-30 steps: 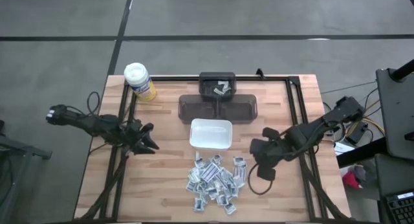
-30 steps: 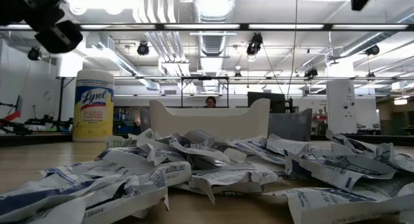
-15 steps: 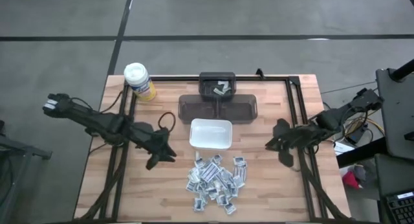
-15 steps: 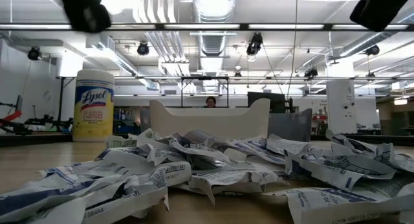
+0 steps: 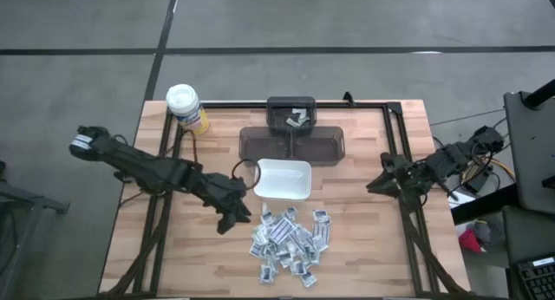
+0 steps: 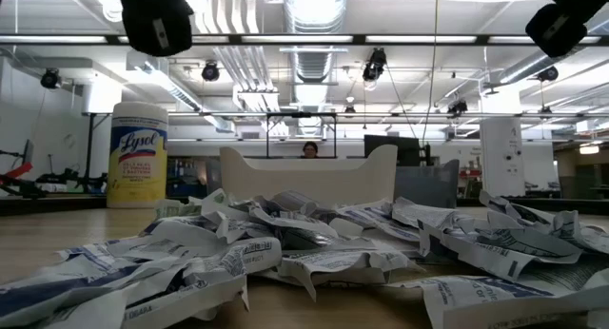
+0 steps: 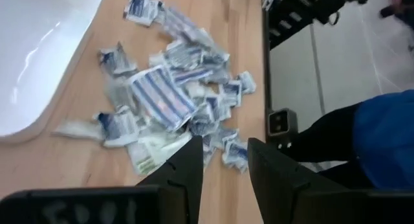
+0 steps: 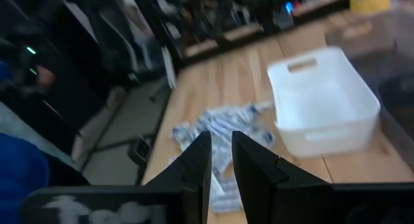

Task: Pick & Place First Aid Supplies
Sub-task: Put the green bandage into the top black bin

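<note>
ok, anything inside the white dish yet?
No. The white dish shows a bare white floor from above; no packets lie in it. Nothing covers its interior.

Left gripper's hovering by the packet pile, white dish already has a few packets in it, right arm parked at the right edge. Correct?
Not quite. The white dish is empty, as the high view shows. Most of the packets lie in a pile on the table in front of it. The left gripper is beside the pile; the right gripper waits at the right edge.
</note>
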Action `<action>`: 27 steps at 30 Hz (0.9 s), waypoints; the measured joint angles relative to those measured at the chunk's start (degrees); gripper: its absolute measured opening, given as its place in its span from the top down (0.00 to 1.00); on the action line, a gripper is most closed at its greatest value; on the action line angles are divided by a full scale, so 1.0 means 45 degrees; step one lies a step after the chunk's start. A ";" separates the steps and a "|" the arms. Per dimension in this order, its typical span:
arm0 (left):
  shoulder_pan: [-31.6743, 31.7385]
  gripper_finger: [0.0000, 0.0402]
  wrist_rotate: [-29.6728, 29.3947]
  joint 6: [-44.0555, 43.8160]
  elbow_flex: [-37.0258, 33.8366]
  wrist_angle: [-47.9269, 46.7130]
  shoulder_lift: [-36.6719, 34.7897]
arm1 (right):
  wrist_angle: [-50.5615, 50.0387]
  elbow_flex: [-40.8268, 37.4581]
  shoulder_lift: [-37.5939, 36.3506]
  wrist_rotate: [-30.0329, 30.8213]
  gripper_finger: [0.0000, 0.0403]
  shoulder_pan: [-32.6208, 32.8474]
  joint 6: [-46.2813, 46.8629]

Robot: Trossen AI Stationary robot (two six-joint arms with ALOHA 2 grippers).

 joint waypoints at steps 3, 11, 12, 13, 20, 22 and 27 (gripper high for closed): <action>0.0000 0.71 0.0147 -0.1043 -0.0040 0.0196 0.0508 | 0.0188 -0.0538 -0.0901 -0.0001 0.85 -0.0004 -0.0512; -0.0237 0.71 0.0428 -0.3558 -0.0053 0.0135 0.2072 | 0.0296 -0.0934 -0.2254 -0.0001 0.85 -0.0005 0.0040; -0.0283 0.71 0.0490 -0.3423 -0.0044 0.0131 0.2317 | 0.0300 -0.0934 -0.2319 -0.0006 0.85 -0.0005 -0.0056; -0.0333 0.71 0.0611 -0.3177 -0.0014 0.0132 0.2558 | 0.0300 -0.0930 -0.2372 -0.0006 0.85 -0.0005 -0.0192; -0.0592 0.71 0.1151 -0.2041 0.0155 0.0206 0.4026 | 0.0294 -0.0867 -0.2430 -0.0006 0.85 -0.0005 -0.0403; -0.0614 0.71 0.1156 -0.2021 0.0155 0.0283 0.4313 | 0.0286 -0.0886 -0.2425 -0.0006 0.85 -0.0005 -0.0569; -0.0612 0.71 0.1219 -0.2830 0.0155 0.0268 0.4617 | 0.0287 -0.0895 -0.2430 -0.0003 0.85 -0.0005 -0.0579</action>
